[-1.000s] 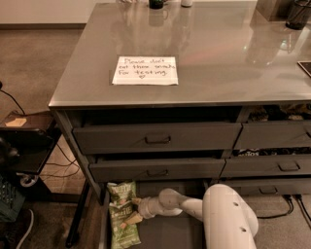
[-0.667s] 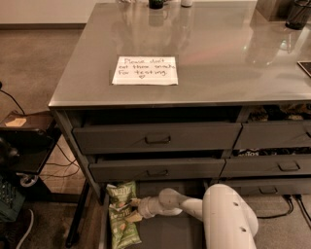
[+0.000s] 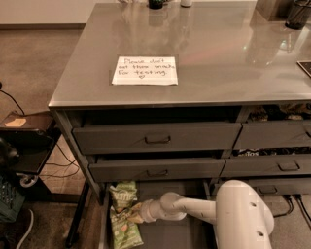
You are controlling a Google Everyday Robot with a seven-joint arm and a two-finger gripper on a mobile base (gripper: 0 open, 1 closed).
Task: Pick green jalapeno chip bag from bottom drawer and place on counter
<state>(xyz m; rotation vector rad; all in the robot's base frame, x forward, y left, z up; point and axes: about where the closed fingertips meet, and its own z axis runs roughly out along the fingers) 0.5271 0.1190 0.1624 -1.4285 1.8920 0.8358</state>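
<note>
The green jalapeno chip bag [image 3: 122, 195] lies lengthwise at the left end of the open bottom drawer [image 3: 167, 238], its tan-and-green lower print towards me. My gripper [image 3: 132, 217] reaches in from the right on the white arm [image 3: 194, 208] and sits at the bag's middle, touching or right over it. The glossy grey counter [image 3: 209, 53] above bears a white handwritten note [image 3: 145, 71].
Two shallower grey drawers with pull handles [image 3: 158, 139] [image 3: 156, 172] stand slightly open above the bottom one. The right-hand drawers [image 3: 277, 114] show snack packets. Dark objects [image 3: 296, 12] stand at the counter's back. A black cart [image 3: 26, 148] and cables are on the left floor.
</note>
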